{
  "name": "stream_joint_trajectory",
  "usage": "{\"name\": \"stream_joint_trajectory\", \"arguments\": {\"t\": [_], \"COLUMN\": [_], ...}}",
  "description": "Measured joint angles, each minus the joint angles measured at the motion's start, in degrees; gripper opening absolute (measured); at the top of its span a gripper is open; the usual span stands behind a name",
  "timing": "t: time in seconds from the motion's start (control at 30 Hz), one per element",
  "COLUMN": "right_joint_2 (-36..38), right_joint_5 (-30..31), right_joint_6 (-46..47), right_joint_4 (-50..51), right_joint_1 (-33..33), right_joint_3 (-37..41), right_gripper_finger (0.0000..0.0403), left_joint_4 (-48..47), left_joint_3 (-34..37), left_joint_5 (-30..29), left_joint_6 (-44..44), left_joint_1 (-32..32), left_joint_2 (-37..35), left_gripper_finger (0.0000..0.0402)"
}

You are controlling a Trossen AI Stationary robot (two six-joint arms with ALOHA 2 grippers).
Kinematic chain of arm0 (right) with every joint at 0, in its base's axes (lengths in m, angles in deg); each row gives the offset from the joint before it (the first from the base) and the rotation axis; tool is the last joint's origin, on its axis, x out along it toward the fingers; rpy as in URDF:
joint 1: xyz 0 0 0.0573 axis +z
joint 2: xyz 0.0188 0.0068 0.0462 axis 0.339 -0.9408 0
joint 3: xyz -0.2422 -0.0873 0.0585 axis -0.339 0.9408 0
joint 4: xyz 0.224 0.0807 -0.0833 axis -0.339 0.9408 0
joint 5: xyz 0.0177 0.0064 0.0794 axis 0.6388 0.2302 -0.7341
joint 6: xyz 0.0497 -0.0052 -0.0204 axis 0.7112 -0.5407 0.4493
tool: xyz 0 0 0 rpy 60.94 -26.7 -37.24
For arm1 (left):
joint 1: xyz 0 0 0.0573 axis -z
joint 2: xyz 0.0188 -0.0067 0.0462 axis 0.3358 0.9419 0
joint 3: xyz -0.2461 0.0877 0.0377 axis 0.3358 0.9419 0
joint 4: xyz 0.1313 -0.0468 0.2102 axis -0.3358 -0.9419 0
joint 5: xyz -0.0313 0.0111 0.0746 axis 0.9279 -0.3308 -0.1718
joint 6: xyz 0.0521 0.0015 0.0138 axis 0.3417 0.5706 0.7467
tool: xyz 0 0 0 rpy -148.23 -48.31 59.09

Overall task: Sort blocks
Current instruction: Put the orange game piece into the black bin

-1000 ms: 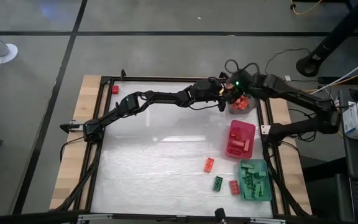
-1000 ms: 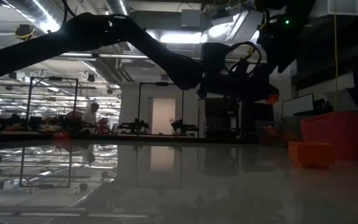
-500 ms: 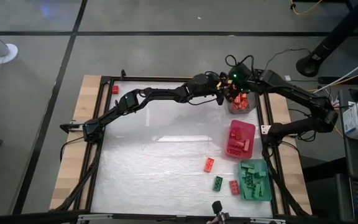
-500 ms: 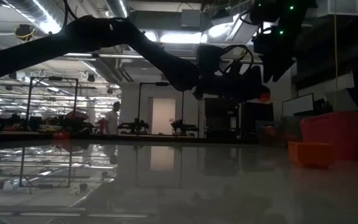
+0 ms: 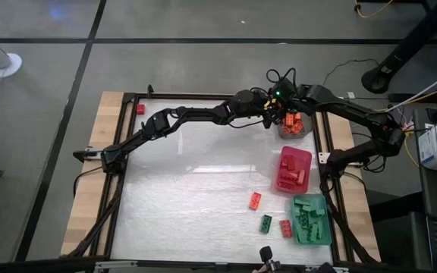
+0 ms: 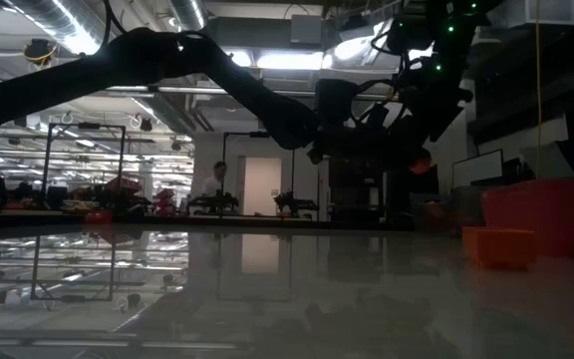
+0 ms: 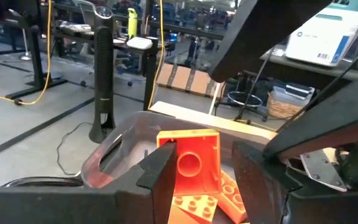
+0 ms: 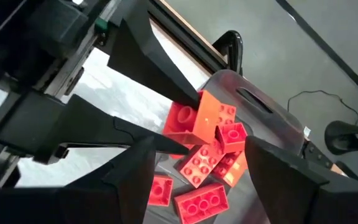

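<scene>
High view is showing, nearest the front edge of the table (image 5: 165, 189), a teal tray (image 5: 310, 219) lying full of green blocks, with a red block (image 5: 286, 227) and a green block (image 5: 265, 223) sitting loose just beside it and an orange block (image 5: 255, 200) lying a little further in; behind these a pink tray (image 5: 294, 168) is holding red blocks; farther back, at the far right corner, a grey tray (image 5: 294, 127) is carrying a heap of orange blocks (image 8: 201, 180); a lone red brick (image 5: 140, 109) is resting at the far left corner, well apart from everything else.

Both arms are meeting over the grey tray; the left arm is stretching diagonally across the table from the near left, and the left gripper (image 7: 197, 180) is clenching an orange block (image 7: 191, 162) between its fingers, hanging just above the heap with the block's hollow underside facing the wrist camera; the right gripper (image 8: 197, 149) is hovering beside it over the same tray, its fingers spread wide and grasping nothing, the held block showing between them but farther off.

Low view is showing the two dark arms crossing overhead, and people are standing in the room beyond.
</scene>
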Motion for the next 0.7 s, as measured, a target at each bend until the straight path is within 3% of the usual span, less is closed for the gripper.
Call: {"name": "stream_joint_trajectory", "arguments": {"t": [0.37, 0.57, 0.7], "right_joint_2": [0.04, 0.28, 0.28], "right_joint_5": [4.78, -0.14, 2.48], "right_joint_6": [-0.15, -0.44, 0.04], "right_joint_4": [0.37, 0.53, 3.3], "right_joint_1": [-0.2, -2.83, -4.86], "right_joint_3": [-0.01, -0.01, -0.01], "right_gripper_finger": [0.0248, 0.0248, 0.0248], "left_joint_4": [0.11, 1.09, 1.77], "left_joint_3": [-0.06, -0.15, -0.15], "left_joint_5": [1.4, 2.72, 3.19], "left_joint_6": [-0.06, -0.07, -0.04], "left_joint_1": [0.26, 0.28, 0.49], "left_joint_2": [-0.05, -0.13, -0.22], "left_gripper_finger": [0.0145, 0.0145, 0.0145]}}
